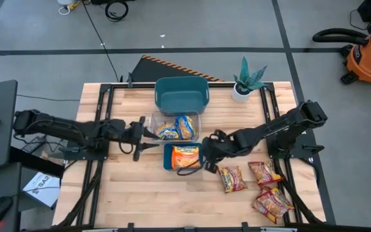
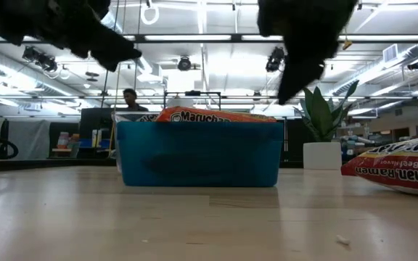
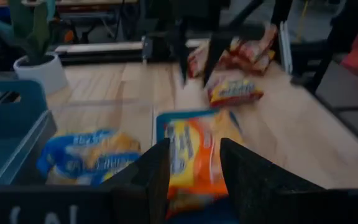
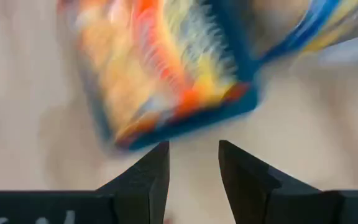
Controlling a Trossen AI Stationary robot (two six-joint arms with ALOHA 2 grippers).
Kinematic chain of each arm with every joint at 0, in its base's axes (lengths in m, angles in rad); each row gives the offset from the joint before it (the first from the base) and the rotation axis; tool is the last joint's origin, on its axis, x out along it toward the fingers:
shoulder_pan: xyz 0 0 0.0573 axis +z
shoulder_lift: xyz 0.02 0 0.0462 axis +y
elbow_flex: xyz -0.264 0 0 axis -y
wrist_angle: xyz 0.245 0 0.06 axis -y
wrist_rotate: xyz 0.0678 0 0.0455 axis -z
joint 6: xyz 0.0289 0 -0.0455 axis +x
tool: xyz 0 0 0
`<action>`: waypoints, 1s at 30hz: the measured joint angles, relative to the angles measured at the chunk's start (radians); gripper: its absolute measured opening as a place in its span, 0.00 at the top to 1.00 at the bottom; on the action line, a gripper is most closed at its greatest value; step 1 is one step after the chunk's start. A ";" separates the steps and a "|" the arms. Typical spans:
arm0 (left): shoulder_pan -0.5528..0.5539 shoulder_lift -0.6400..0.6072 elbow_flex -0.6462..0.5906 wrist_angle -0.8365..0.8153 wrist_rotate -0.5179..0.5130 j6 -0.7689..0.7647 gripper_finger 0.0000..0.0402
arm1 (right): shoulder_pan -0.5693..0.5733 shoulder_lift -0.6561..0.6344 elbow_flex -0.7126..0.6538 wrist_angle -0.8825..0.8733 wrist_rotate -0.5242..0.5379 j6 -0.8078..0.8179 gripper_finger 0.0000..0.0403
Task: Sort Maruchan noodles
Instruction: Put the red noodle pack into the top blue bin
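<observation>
An orange Maruchan packet point(image 1: 185, 155) lies in the small blue bin point(image 1: 168, 158), long axis across the worktop; yellow-and-blue packets point(image 1: 176, 127) fill the clear bin point(image 1: 154, 118). Both the right gripper point(image 1: 206, 154) and left gripper point(image 1: 148, 137) hover with fingers parted, empty.

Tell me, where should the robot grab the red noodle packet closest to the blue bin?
Probably by a short crimped end of the red noodle packet, coming straight down from above. It lies flat on the table, apart from the other packets, so the right gripper nearby could pinch its edge.
</observation>
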 joint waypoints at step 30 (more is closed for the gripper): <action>-0.021 0.002 -0.042 0.014 -0.083 0.074 0.64 | -0.007 0.013 -0.182 -0.620 -0.777 0.359 0.64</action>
